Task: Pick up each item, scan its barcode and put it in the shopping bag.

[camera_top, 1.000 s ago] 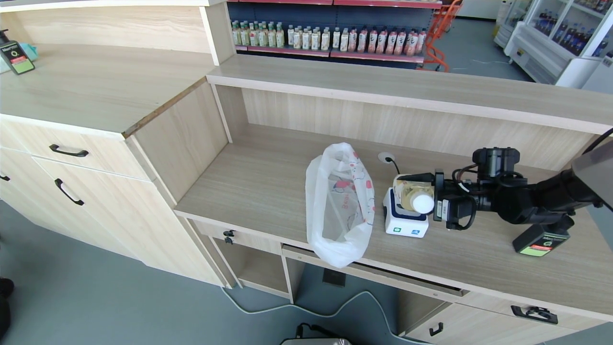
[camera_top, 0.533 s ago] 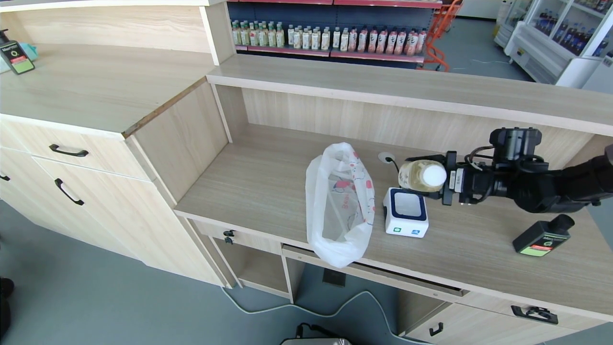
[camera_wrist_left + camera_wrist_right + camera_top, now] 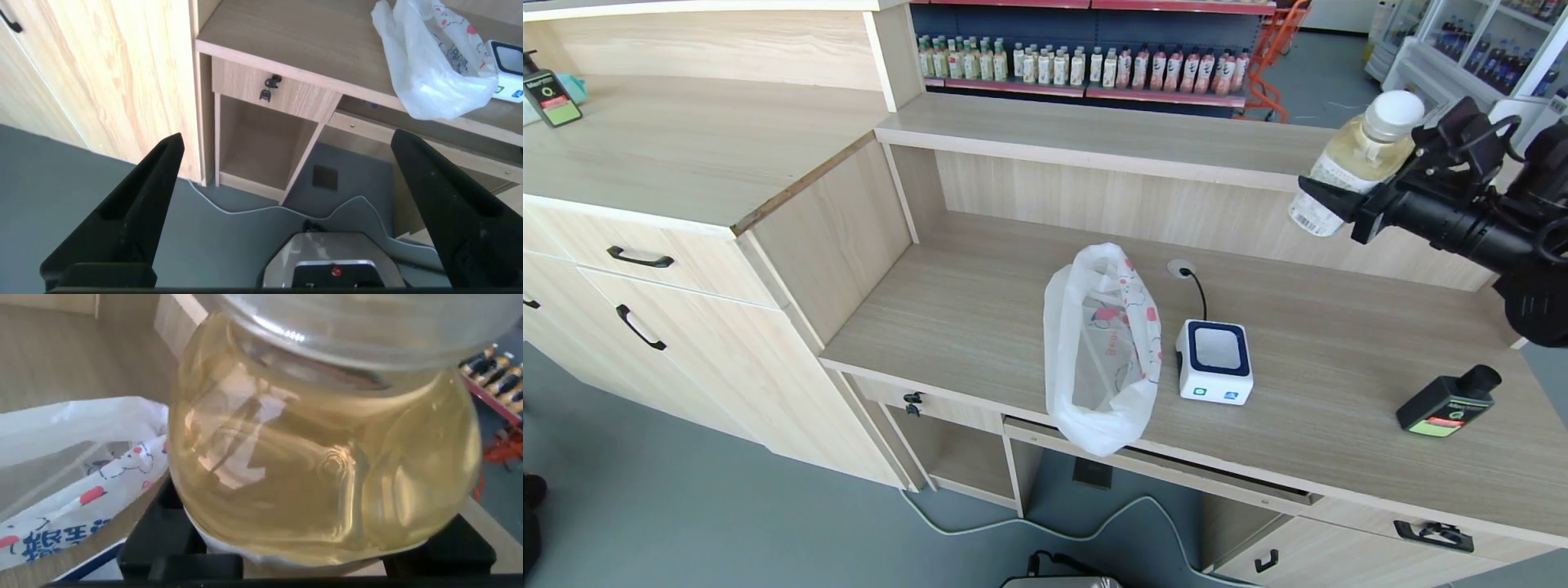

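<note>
One bottle point(image 3: 1343, 159) of pale drink is the item in hand. In the head view the right end effector point(image 3: 1356, 186) clamps its body and holds it tilted, high over the right of the tabletop point(image 3: 980, 318), well apart from the scanner point(image 3: 1214, 361) and the shopping bag point(image 3: 1104, 347). I judge this the carry step: next it must come down to the bag's open mouth, or to the scanner if unread. A black bottle point(image 3: 1445, 402) lies on the tabletop. In the left wrist view the left end effector point(image 3: 286, 212) hangs spread wide, empty, over the floor. The right wrist view has the bottle close, with the bag beyond it.
</note>
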Controlling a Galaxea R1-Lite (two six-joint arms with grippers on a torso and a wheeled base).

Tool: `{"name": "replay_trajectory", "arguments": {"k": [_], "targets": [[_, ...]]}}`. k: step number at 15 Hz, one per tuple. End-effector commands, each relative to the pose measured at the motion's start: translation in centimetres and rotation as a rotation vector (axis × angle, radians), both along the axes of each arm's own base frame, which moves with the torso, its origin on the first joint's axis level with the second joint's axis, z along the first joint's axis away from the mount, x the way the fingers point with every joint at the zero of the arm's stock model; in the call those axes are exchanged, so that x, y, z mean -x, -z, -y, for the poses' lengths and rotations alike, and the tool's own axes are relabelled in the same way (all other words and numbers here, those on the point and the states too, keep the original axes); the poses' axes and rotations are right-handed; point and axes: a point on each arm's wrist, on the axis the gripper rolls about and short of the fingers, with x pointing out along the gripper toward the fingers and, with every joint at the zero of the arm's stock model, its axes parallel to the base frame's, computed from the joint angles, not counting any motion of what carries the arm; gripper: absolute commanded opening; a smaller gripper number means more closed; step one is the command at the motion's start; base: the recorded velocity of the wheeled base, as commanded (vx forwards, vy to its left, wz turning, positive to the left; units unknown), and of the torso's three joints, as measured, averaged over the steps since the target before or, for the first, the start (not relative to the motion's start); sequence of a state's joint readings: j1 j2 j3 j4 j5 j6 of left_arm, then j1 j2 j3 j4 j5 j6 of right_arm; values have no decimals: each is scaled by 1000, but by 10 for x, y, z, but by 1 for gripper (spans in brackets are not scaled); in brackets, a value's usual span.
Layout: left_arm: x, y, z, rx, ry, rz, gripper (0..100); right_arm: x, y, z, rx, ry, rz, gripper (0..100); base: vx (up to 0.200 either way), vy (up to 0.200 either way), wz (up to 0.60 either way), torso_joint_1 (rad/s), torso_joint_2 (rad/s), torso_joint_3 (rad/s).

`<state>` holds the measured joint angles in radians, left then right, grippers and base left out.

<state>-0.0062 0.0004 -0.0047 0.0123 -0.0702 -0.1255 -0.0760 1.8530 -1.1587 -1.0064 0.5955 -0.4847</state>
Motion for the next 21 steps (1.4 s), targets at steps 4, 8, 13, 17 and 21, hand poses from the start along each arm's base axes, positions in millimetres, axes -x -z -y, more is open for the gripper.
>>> {"name": "replay_trajectory", "arguments": {"k": [4, 8, 13, 17, 21], "targets": [[0, 0, 0, 0, 0, 2, 100, 43, 36, -2, -281, 195, -151, 0, 0, 0, 0, 0, 0, 0], [0, 0, 0, 0, 0, 0, 100, 72, 72, -3, -361, 270, -135, 0, 0, 0, 0, 0, 0, 0], [0, 0, 0, 0, 0, 2, 100, 71, 65, -6, -440, 221, -115, 0, 0, 0, 0, 0, 0, 0], [0, 0, 0, 0, 0, 0, 100, 68, 61, -20, -441, 176, -116, 0, 0, 0, 0, 0, 0, 0], [0, 0, 0, 6, -1, 0, 100, 64, 62, -26, -440, 159, -122, 0, 0, 0, 0, 0, 0, 0]]}}
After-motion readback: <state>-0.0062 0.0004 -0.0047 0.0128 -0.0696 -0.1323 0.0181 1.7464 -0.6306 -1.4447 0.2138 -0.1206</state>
